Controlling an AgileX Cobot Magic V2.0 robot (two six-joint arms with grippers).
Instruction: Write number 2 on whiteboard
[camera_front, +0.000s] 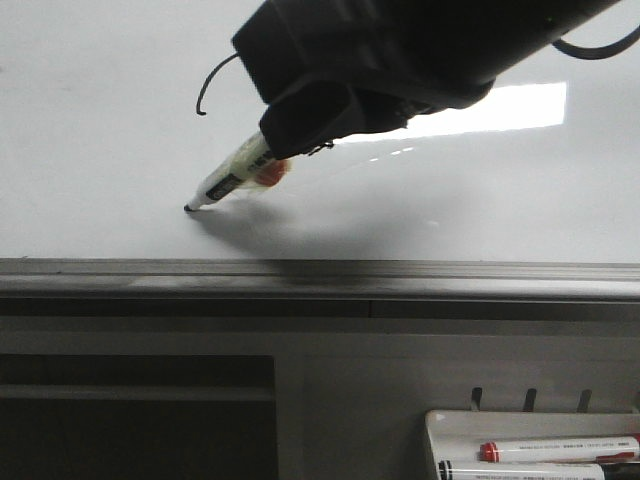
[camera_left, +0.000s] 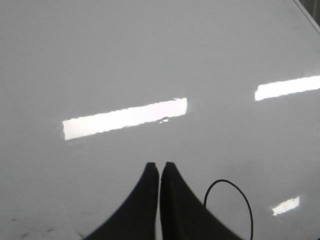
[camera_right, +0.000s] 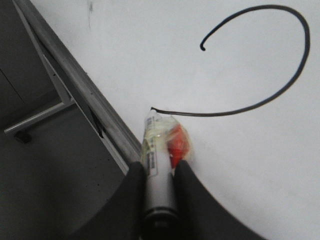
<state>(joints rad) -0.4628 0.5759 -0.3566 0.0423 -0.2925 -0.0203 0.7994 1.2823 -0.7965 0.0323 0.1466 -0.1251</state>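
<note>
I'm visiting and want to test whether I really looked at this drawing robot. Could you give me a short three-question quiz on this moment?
1. True or false: the right gripper holds a marker whose tip touches the whiteboard.
2. Which part of the number 2 is not yet drawn? A. the curled top B. the diagonal stroke C. the flat base line
3. Fill in: in the left wrist view, the fingers of the left gripper are pressed ____ with nothing between them.

Key:
1. True.
2. C. The line ends at the marker tip, at the foot of the diagonal.
3. Together.
</note>
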